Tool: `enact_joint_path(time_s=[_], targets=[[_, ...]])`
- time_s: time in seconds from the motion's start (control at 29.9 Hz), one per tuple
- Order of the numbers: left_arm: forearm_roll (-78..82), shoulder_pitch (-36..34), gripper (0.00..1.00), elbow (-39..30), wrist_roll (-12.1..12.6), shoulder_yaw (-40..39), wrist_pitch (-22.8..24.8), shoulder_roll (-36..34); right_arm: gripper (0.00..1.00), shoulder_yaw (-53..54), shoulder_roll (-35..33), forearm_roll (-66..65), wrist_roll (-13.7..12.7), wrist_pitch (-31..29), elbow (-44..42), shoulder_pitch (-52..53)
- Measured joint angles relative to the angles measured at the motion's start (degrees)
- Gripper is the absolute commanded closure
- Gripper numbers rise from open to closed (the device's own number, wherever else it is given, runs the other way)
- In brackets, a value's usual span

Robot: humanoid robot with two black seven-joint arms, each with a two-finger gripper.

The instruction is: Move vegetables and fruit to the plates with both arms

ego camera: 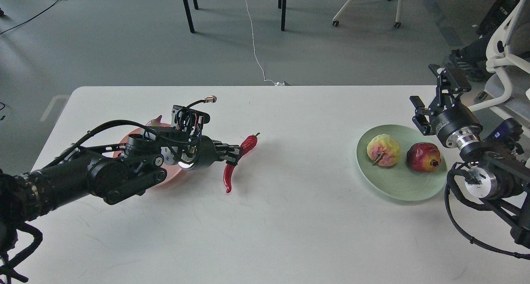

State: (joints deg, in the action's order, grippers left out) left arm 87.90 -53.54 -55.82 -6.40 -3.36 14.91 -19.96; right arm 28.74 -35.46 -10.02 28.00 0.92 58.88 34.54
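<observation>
My left gripper (234, 154) is shut on the middle of the red chili pepper (247, 143), which hangs tilted with its stem up to the right and its tip (227, 188) down near the table. The pink plate (123, 145) lies behind my left arm, mostly hidden. A pale pointed tip (156, 120) shows at its far rim; the eggplant's body is hidden. The mint green plate (397, 186) at the right holds the yellow-green fruit (383, 150) and the pomegranate (423, 157). My right gripper (428, 95) is open and empty, above the table beyond the green plate.
The white table (290, 217) has its far edge just beyond both grippers. A white office chair (503, 60) stands close to my right arm. Table and chair legs and a white cable (253, 39) are on the floor behind.
</observation>
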Motion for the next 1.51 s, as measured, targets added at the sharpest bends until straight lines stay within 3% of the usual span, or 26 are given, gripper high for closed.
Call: enact_joint_path(time_s=[0.3,0.64,0.67,0.7,0.77,0.8,0.84,1.14,1.31,1.44,1.51], targets=[[-0.52,-3.70,0.93,-10.33,0.38,-1.70,3.68,-8.60,0.03,0.00,-0.01,0.00,0.00,0.05,0.07,0.00],[-0.27,-3.16,0.87,-13.03,-2.86,-0.59,6.52,-24.73,0.03,-0.02,0.17,0.00,0.00,0.06,0.25,0.00],[-0.23,-2.56,0.79,-12.88,-2.98,-0.57,6.45,-25.47,0.03,-0.04,0.19,0.00,0.00,0.05,0.26,0.00],[-0.21,-2.03,0.66,-12.74,-3.09,-0.56,6.38,-25.95,0.03,-0.06,0.21,0.00,0.00,0.06,0.26,0.00],[-0.11,-1.11,0.35,-12.15,-3.59,-0.56,6.13,-26.46,0.03,-0.06,0.22,0.00,0.00,0.05,0.30,0.01],[-0.01,-0.85,0.13,-11.65,-3.98,-0.56,6.05,-26.51,0.03,-0.06,0.22,0.00,0.00,0.05,0.33,0.03],[0.04,-0.72,0.00,-11.21,-4.32,-0.56,5.97,-26.52,0.03,-0.06,0.22,0.00,0.00,0.06,0.34,0.07],[-0.75,-0.84,0.00,-10.71,-6.80,-2.01,5.68,-27.74,0.03,-0.04,0.13,0.00,0.00,-0.06,0.27,0.10],[-9.07,-0.82,0.00,-11.05,-12.48,-7.80,5.62,-28.74,0.03,-0.04,0.13,0.00,0.00,-0.09,-0.07,1.05],[-31.78,2.57,0.00,-11.00,-19.23,-13.23,5.21,-26.66,0.03,1.27,0.36,0.00,0.00,0.46,-0.39,2.62],[-43.53,5.20,0.00,-10.83,-20.87,-14.03,4.30,-24.48,0.03,1.96,1.31,0.00,0.00,0.65,-0.39,2.80]])
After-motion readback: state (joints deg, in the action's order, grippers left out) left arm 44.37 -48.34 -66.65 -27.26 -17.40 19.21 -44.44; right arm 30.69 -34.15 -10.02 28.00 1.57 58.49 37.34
